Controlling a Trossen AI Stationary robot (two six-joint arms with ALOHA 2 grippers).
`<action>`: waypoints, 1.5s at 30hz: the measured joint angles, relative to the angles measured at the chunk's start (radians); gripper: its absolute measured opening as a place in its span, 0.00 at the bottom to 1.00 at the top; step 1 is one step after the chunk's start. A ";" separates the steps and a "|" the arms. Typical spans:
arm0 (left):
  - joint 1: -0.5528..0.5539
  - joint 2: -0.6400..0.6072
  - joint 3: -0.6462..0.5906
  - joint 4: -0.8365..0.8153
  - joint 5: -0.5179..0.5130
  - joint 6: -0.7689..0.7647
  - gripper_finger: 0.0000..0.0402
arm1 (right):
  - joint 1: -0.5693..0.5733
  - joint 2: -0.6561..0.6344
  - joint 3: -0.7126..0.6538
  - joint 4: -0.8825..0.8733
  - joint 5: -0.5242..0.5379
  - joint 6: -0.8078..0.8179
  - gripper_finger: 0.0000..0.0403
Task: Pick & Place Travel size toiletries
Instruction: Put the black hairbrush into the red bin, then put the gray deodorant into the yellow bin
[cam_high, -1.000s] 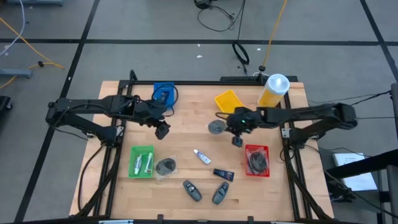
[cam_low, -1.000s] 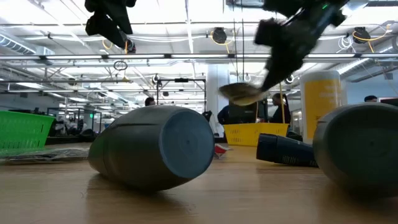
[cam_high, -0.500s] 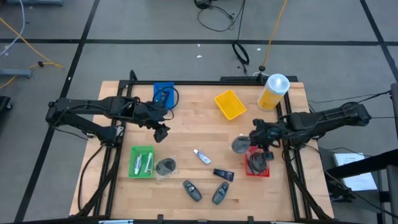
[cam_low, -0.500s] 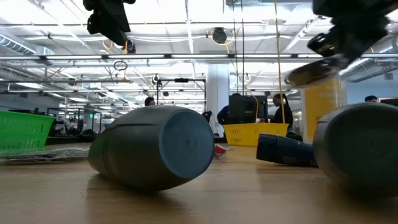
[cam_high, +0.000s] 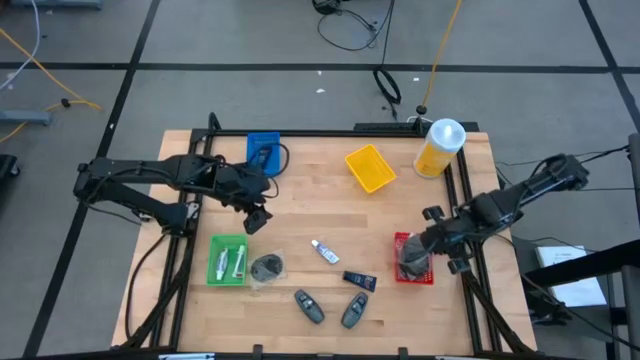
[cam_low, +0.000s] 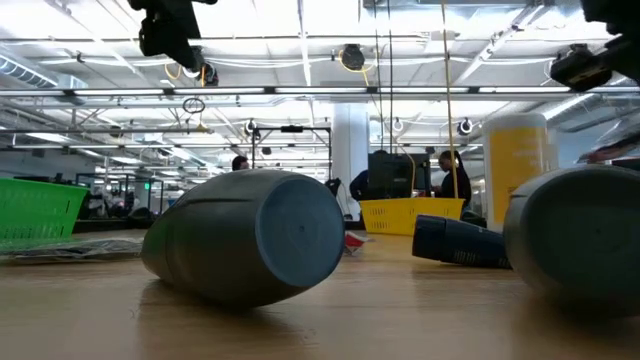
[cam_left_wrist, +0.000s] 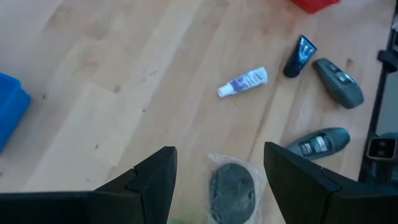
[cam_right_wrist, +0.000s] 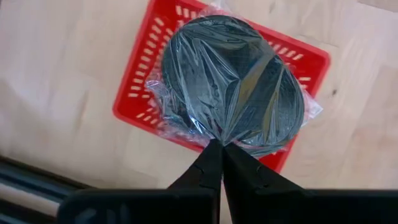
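Observation:
My right gripper is shut on a grey round wrapped pad above the red tray, at the table's right edge. Another dark pad lies in that tray beneath it. My left gripper is open and empty, held above the table left of centre. Below it on the wood lie a second wrapped pad, a small white tube, a dark-blue mini tube and two dark-grey oblong pieces. My right gripper pinches the clear wrapper's gathered edge at the rim of the grey pad, between its two fingertips. The pad spreads out beyond the fingers, over the red tray. Whether it touches the pad in the tray cannot be told.
A green tray with white tubes sits near left, a blue tray far left, and a yellow tray far of centre. The large yellow bottle stands at the far right corner. Bare wood lies between the trays.
My right gripper has carried the wrapped pad from beside the yellow tray toward the table's right and near edges, ending over the red tray. It stayed shut on the pad throughout.

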 joint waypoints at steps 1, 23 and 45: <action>0.000 0.004 0.000 0.000 0.005 0.001 0.58 | 0.008 0.000 0.000 0.002 0.000 0.001 0.00; -0.106 0.174 0.000 0.196 0.112 0.198 0.58 | 0.024 0.135 -0.047 0.160 0.106 -0.015 0.18; -0.369 0.369 0.000 0.662 0.095 0.257 0.58 | 0.023 -0.020 -0.047 0.184 0.132 0.158 0.39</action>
